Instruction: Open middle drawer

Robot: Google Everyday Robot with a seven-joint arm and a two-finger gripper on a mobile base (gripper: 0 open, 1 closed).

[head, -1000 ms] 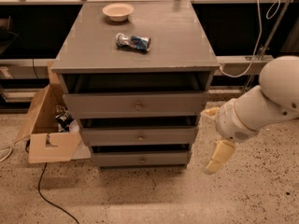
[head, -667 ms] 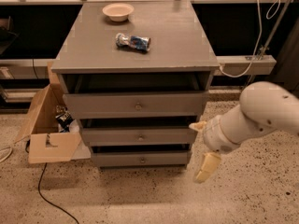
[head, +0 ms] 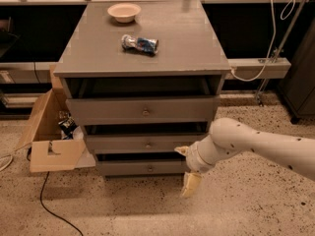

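Hanging below the table's point(head: 98, 58) front right corner, the claw point(head: 182, 172) — fingers point(head: 191, 183) spread wide, holding nothing — sits just beside the middle drawer's point(head: 118, 144) right end, knob point(head: 148, 144) untouched.

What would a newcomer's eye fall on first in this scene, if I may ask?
The white arm reaches in from the right, its open gripper low by the right end of the middle drawer. On top of the grey chest sit a pale bowl at the back and a can nearer the middle; a cardboard box stands on the floor at left.
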